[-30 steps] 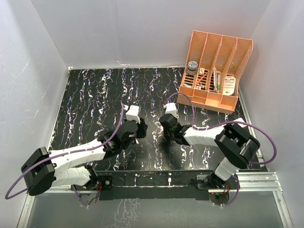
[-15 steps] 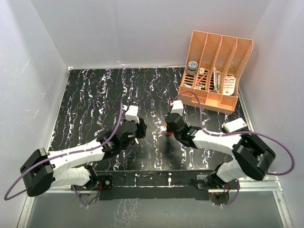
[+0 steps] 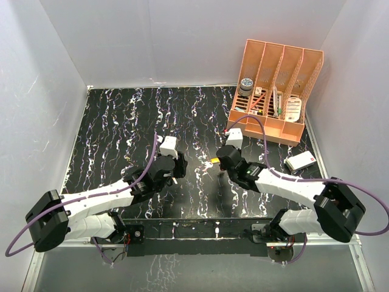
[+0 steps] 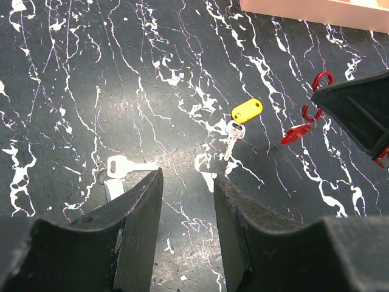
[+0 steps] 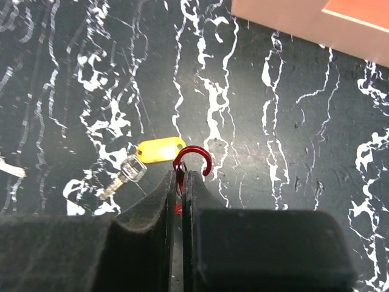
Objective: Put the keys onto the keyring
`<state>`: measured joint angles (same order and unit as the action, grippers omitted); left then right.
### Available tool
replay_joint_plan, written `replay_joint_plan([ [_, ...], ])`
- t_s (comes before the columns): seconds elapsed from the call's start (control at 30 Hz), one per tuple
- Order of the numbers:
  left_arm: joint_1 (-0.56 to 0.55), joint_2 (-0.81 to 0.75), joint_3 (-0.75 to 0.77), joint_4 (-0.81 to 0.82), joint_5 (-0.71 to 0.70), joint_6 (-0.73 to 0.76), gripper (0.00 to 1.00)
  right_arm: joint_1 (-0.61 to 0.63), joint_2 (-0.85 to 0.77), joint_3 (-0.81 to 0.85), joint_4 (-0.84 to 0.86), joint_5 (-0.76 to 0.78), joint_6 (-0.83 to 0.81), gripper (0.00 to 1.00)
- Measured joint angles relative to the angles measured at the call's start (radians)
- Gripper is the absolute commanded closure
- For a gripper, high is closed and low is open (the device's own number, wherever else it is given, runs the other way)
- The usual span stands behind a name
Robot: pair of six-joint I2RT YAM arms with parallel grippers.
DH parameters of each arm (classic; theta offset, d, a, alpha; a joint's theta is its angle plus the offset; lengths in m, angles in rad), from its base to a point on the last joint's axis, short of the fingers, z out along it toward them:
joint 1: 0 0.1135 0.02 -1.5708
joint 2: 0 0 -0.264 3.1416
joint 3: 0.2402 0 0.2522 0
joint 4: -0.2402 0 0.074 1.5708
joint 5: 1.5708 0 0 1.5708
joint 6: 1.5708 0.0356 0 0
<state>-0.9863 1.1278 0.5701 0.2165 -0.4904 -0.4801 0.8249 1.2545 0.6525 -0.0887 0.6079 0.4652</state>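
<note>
robotics lab cell: white walls (image 3: 182, 42) around the black marbled table (image 3: 121, 115), aluminium rail (image 3: 328, 229) at its near edge.

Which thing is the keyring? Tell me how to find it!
Find the orange rack in the back right corner of the black table, then look just in front of it to the right gripper. The keyring is the thin red wire curl pinched between its shut tips. The key beside it has a fat yellow tag; the keyring has a flat red piece.
</note>
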Motion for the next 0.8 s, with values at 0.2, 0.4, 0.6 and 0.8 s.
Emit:
replay_joint_plan([
  [0.2,0.0,0.0,0.0,0.0,0.0,0.0,0.62,0.0,0.094,0.021,-0.042,0.019,0.0,1.0],
  [0.4,0.0,0.0,0.0,-0.001,0.0,0.0,0.62,0.0,0.168,0.022,-0.042,0.021,-0.008,1.0],
  [0.6,0.001,-0.001,-0.007,0.0,-0.002,0.0,0.62,0.0,0.177,0.022,-0.004,0.021,-0.022,1.0],
  [0.8,0.001,-0.006,-0.014,-0.005,-0.005,0.0,0.62,0.0,0.19,0.022,0.043,0.02,-0.041,1.0],
])
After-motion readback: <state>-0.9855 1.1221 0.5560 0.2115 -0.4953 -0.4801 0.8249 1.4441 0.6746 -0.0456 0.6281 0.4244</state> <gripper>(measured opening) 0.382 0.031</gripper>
